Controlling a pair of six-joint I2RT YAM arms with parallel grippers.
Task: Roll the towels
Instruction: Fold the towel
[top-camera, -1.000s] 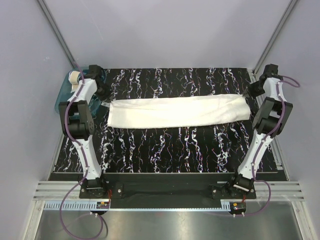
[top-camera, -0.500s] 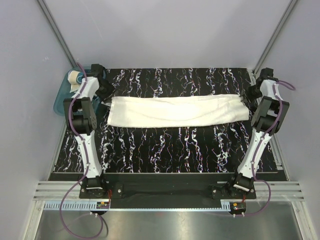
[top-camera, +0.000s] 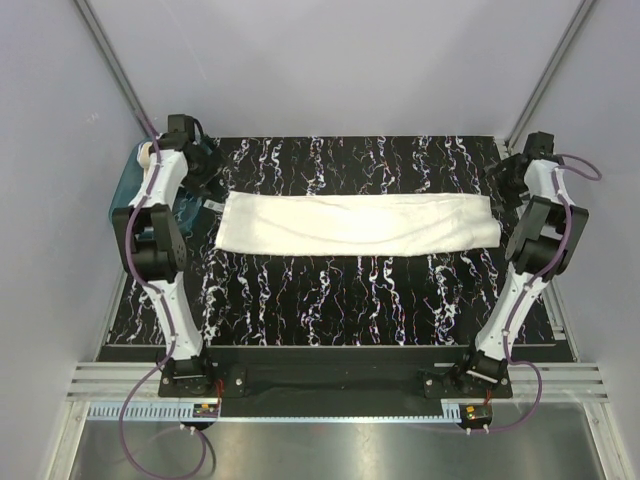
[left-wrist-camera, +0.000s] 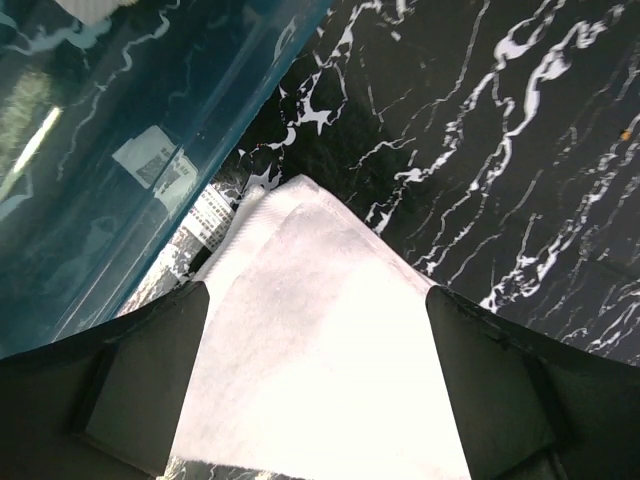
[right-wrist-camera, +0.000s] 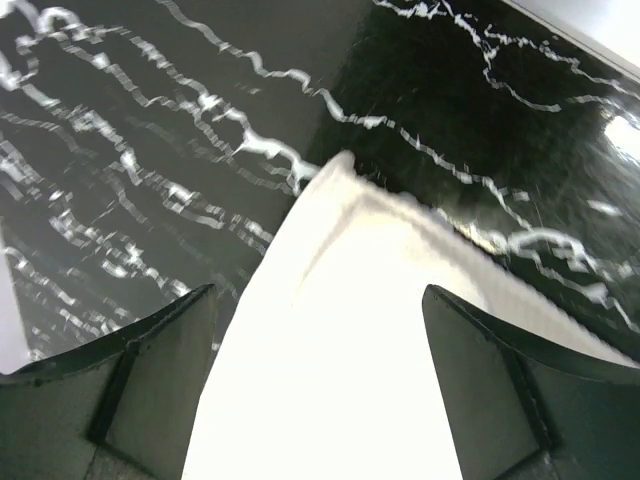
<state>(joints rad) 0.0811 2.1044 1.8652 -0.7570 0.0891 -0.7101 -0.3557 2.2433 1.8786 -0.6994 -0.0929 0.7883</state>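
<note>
A white towel (top-camera: 355, 222) lies flat on the black marbled table as a long folded strip running left to right. My left gripper (top-camera: 207, 180) hovers over its far left corner, open. In the left wrist view that corner (left-wrist-camera: 310, 340) lies loose between the spread fingers (left-wrist-camera: 150, 380) of the gripper (left-wrist-camera: 318, 290). My right gripper (top-camera: 503, 180) stands open over the far right corner. The right wrist view shows that corner (right-wrist-camera: 330, 380) lying free under the gripper (right-wrist-camera: 319, 290). A small cream roll (top-camera: 147, 155) shows in the tub at the far left; its pattern is too small to tell.
A translucent teal plastic tub (top-camera: 122, 190) sits on the table's far left corner, close beside the left gripper, and its wall (left-wrist-camera: 120, 130) carries a white sticker. Grey walls enclose the table on three sides. The arm bases stand at the near edge.
Both grippers have opened and let go of the white towel's far corners. The towel's ends have settled flat, and the left wrist has drawn back a little from it.
</note>
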